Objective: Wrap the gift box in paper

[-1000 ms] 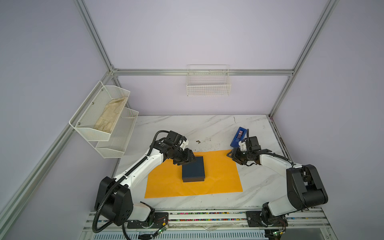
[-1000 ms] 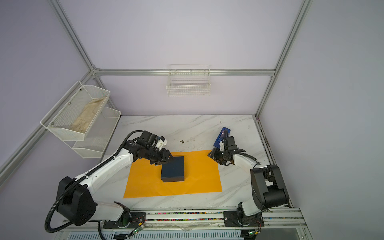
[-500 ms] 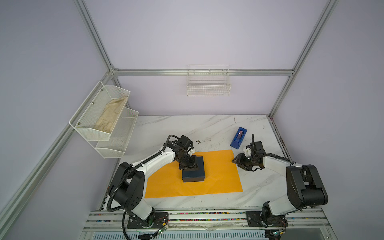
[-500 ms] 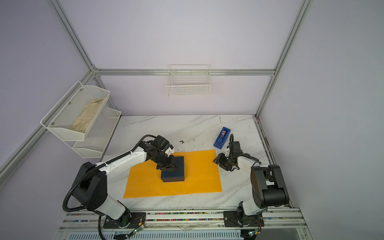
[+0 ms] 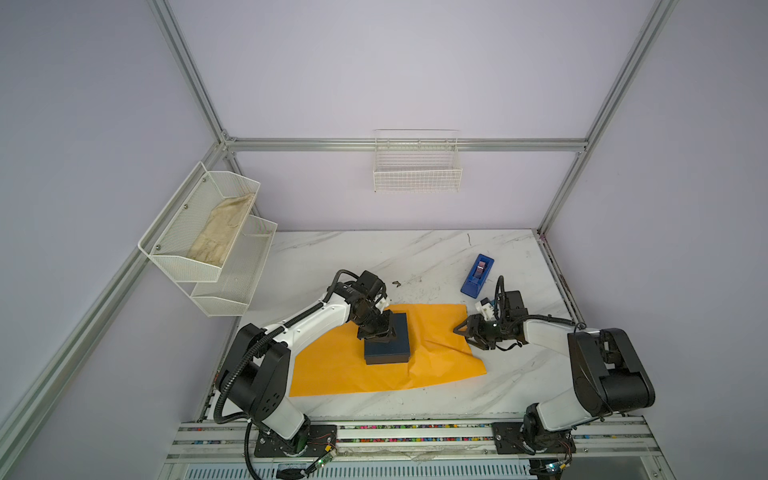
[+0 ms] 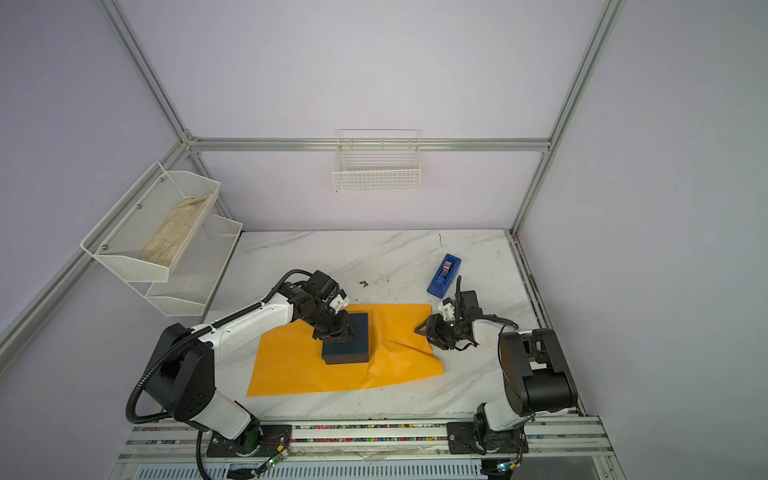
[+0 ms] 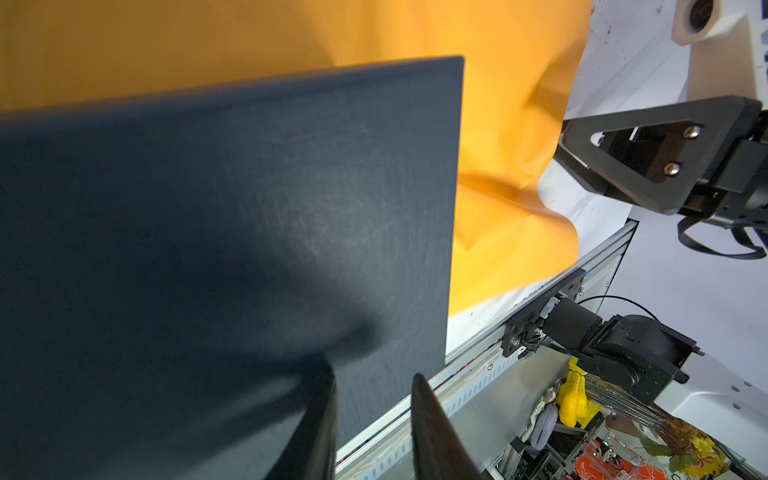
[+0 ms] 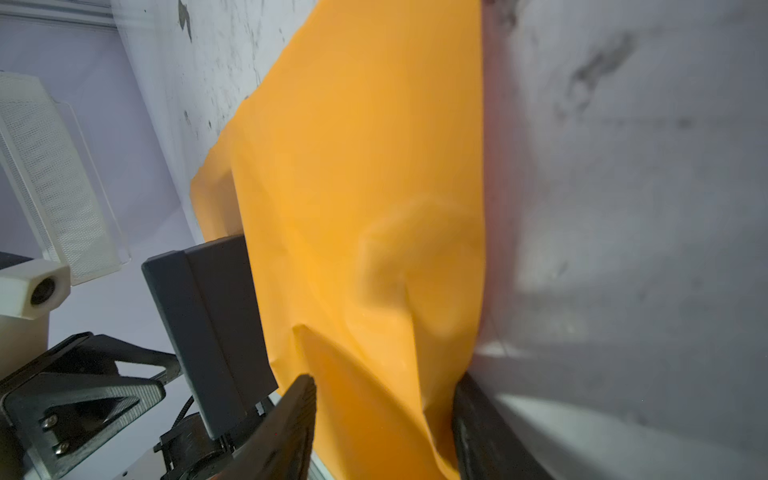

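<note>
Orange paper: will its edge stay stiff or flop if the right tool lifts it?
Probably floppy: the paper buckles and creases near the right tool. Likely light, apt to slide, though the gift box on it should anchor it.

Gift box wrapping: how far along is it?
Early. Done: the gift box sits on the paper. In hand: the left gripper rests on the box top, while the right gripper, jaws open, straddles the paper's rumpled right edge. Left: no flap covers the box yet, and the tape dispenser stands apart, untouched.
</note>
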`<action>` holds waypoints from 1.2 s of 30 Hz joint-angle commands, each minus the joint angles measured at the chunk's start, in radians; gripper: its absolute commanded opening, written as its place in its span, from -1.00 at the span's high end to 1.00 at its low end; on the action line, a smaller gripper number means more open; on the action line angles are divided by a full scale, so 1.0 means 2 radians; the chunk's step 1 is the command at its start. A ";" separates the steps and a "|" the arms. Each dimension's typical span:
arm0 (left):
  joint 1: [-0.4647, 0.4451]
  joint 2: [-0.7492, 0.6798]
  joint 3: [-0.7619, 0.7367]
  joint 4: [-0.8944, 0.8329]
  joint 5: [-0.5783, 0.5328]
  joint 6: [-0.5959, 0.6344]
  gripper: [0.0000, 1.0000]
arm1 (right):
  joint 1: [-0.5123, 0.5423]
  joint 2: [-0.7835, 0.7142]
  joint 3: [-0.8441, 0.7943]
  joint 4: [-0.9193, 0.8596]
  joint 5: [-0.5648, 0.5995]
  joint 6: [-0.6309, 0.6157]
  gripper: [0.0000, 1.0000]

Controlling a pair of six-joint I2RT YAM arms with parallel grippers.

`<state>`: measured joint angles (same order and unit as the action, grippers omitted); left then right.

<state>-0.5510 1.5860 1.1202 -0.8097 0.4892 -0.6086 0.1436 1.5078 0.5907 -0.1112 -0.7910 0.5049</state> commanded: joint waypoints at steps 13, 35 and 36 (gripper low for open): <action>-0.001 0.004 -0.010 -0.011 -0.016 0.000 0.41 | 0.007 -0.126 -0.049 -0.086 0.022 0.015 -0.17; -0.001 0.002 -0.009 -0.011 -0.016 -0.001 0.50 | 0.007 -0.093 -0.012 -0.025 0.080 -0.009 0.28; -0.001 0.001 -0.009 -0.012 -0.016 -0.001 0.50 | 0.008 -0.095 -0.011 -0.025 0.077 -0.008 0.35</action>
<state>-0.5510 1.5860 1.1202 -0.8158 0.4786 -0.6090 0.1528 1.3354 0.5438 -0.1761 -0.6598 0.5053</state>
